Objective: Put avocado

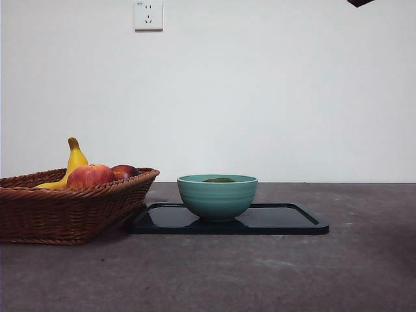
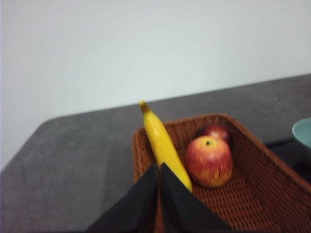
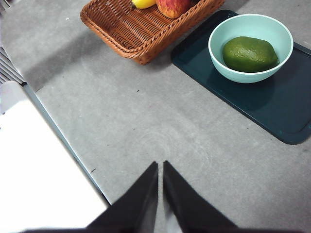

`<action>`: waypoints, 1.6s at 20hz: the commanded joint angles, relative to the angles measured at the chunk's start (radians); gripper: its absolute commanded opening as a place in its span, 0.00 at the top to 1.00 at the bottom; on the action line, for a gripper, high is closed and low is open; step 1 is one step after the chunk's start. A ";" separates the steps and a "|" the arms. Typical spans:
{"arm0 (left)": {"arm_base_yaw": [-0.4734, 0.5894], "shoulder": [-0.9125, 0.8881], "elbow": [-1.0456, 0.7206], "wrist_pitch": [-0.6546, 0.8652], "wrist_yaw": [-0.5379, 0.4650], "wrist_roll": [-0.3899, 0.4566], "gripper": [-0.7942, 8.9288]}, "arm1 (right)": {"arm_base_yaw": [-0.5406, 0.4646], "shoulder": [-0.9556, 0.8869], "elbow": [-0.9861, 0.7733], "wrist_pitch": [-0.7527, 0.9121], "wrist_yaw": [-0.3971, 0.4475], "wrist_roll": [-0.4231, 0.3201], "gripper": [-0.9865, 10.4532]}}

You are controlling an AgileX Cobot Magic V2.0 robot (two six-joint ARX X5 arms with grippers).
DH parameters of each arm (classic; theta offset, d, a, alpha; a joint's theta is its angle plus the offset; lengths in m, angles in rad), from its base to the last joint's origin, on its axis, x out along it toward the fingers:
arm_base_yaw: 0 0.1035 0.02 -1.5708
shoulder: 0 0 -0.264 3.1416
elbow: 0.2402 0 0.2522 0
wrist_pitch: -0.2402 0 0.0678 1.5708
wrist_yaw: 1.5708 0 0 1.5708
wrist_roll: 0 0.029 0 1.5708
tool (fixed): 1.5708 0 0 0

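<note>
The dark-green avocado point(image 3: 250, 54) lies inside the teal bowl point(image 3: 219, 64); in the front view only its top point(image 1: 219, 180) peeks over the bowl's rim point(image 1: 217, 197). The bowl stands on a dark tray point(image 1: 286, 220). My right gripper point(image 3: 161, 167) hangs shut above bare table, well away from the bowl, holding nothing. Held back from the wicker basket point(image 2: 252, 165), my left gripper point(image 2: 160, 169) is shut and empty.
The wicker basket point(image 1: 58, 208) sits left of the tray and holds a banana point(image 1: 73, 162), a red-yellow apple point(image 1: 90, 176) and a darker fruit point(image 1: 125, 171). A white surface point(image 3: 34, 170) borders the table near the right arm. A black arm tip point(image 1: 359, 2) shows at the top right.
</note>
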 commanded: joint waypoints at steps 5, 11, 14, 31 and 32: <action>0.003 -0.079 -0.082 -0.011 -0.006 -0.023 0.91 | 0.010 0.006 0.011 0.010 0.001 0.010 0.91; 0.003 -0.097 -0.098 -0.153 -0.006 -0.024 0.91 | 0.010 0.006 0.011 0.010 0.000 0.010 0.91; 0.003 -0.097 -0.098 -0.179 -0.006 -0.051 0.91 | 0.010 0.006 0.011 0.010 0.001 0.010 0.91; 0.003 -0.097 -0.098 -0.179 -0.006 -0.054 0.91 | -0.018 -0.013 0.011 0.046 -0.003 0.010 0.91; 0.003 -0.097 -0.098 -0.179 -0.006 -0.054 0.91 | -0.042 -0.024 0.011 0.050 -0.013 0.010 0.91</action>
